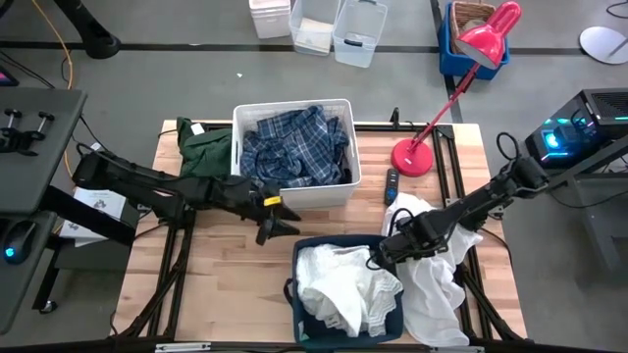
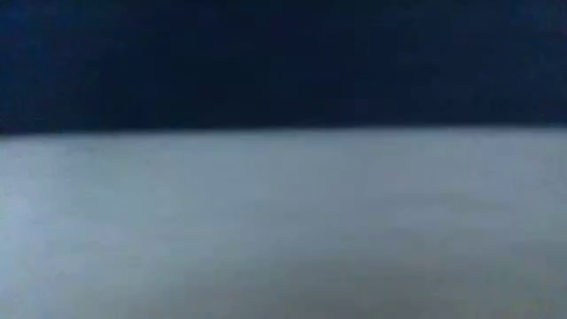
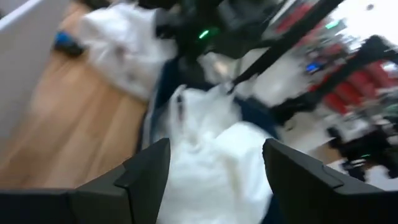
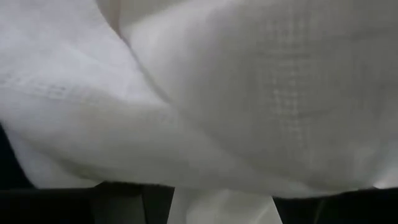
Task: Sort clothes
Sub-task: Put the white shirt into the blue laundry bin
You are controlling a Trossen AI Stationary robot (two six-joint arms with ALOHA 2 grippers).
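A blue-and-white plaid shirt (image 1: 294, 147) lies in the white plastic bin (image 1: 294, 198) at the table's far middle. A dark green garment (image 1: 206, 147) lies left of that bin. White garments (image 1: 343, 289) fill the navy fabric bin (image 1: 299, 314) at the near edge and also show in the left wrist view (image 3: 211, 155). Another white garment (image 1: 437, 284) lies on the table to the right of it. My left gripper (image 1: 275, 221) is open and empty between the two bins. My right gripper (image 1: 378, 257) is at the navy bin's right rim. White cloth (image 4: 199, 93) fills its wrist view.
A red desk lamp (image 1: 412, 157) stands at the far right of the table, with a small dark object (image 1: 392, 184) beside its base. Bare wood (image 1: 196, 284) lies at the near left. Clear plastic boxes (image 1: 334, 29) stand on the floor beyond the table.
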